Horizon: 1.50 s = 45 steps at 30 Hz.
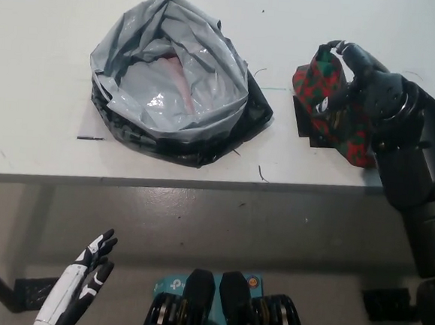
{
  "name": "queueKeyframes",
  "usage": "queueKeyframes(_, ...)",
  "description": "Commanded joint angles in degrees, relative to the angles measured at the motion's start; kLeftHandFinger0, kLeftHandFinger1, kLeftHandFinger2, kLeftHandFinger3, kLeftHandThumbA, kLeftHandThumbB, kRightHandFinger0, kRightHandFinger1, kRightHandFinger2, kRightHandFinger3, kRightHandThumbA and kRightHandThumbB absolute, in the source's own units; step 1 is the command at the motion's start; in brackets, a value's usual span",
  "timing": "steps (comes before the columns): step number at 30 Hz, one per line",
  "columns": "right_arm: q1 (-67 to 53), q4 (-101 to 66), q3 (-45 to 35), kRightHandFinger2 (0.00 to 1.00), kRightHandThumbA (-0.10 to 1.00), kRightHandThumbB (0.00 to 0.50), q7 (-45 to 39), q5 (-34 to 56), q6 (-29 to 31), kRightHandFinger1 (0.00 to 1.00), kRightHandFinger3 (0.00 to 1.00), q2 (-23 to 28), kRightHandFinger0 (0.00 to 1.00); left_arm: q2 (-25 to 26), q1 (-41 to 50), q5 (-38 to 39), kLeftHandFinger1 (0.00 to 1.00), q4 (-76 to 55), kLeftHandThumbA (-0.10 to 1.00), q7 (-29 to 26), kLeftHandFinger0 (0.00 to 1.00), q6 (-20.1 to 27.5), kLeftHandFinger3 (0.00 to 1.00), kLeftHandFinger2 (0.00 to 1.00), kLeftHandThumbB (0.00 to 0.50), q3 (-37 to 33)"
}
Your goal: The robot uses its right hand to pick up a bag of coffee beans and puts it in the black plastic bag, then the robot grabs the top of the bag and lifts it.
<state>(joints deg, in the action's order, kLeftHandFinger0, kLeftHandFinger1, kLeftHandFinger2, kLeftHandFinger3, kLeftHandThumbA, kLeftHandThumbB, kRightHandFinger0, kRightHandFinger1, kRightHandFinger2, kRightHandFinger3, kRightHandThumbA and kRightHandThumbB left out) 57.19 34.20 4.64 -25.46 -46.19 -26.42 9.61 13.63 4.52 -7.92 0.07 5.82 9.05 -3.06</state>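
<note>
Head view, white desk (41, 103), open black plastic bag (175, 84) with grey lining, red-and-green coffee bean bag (329, 103) lying just right of it, black right hand (359, 87) clenched around the coffee bag's top, white left hand (84, 276) released, fingers apart, below the desk edge, lower left of the plastic bag

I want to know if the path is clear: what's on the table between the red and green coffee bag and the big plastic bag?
Nothing but bare white table with a faint mark between the coffee bag and the plastic bag, in the head view.
</note>
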Motion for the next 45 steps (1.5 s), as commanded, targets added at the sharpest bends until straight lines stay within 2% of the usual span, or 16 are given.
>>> queueKeyframes(1,2.2,-1.6,-0.2,1.0,1.0,0.5,-1.7,-7.6,-0.5,1.0,1.0,0.7,1.0,1.3,-0.1,-0.9,1.0,-1.3,0.98,0.1,1.0,2.7,1.0,1.0,0.269,0.2)
queueKeyframes(7,3.0,-2.3,0.2,1.0,0.97,0.498,-2.8,-11.8,-0.5,1.0,1.0,1.6,1.0,1.2,-0.1,-0.6,1.0,-1.1,0.98,0.1,1.0,2.5,1.0,1.0,0.266,0.2)
queueKeyframes(14,2.4,-2.5,-1.1,1.0,0.96,0.5,-4.2,-12.8,-0.5,1.0,1.0,1.2,1.0,1.0,0.0,-0.7,1.0,-0.8,0.98,0.2,1.0,2.7,1.0,1.0,0.268,-0.1)
queueKeyframes(25,2.2,-1.3,-2.7,1.0,0.96,0.5,-4.4,-12.0,-0.5,1.0,1.0,0.0,1.0,1.3,-0.5,-0.8,1.0,-1.0,0.98,0.3,1.0,2.8,1.0,1.0,0.276,0.0)
queueKeyframes(33,0.9,2.2,-3.6,1.0,0.99,0.5,-6.6,-9.5,-0.5,1.0,1.0,-0.8,1.0,1.5,0.4,-1.0,1.0,-1.2,0.95,0.5,1.0,3.7,1.0,1.0,0.254,-0.2)
queueKeyframes(41,1.1,10.3,-3.5,1.0,0.92,0.5,-2.2,-8.1,-0.5,1.0,1.0,-1.4,1.0,1.5,0.3,-0.6,1.0,-1.8,0.92,0.7,1.0,3.3,1.0,1.0,0.268,-0.1)
queueKeyframes(45,1.5,14.9,-2.5,1.0,0.95,0.5,-0.3,-7.9,-0.5,1.0,1.0,-1.1,1.0,1.6,-0.1,-0.6,1.0,-1.7,0.92,0.8,1.0,3.3,1.0,1.0,0.267,-0.1)
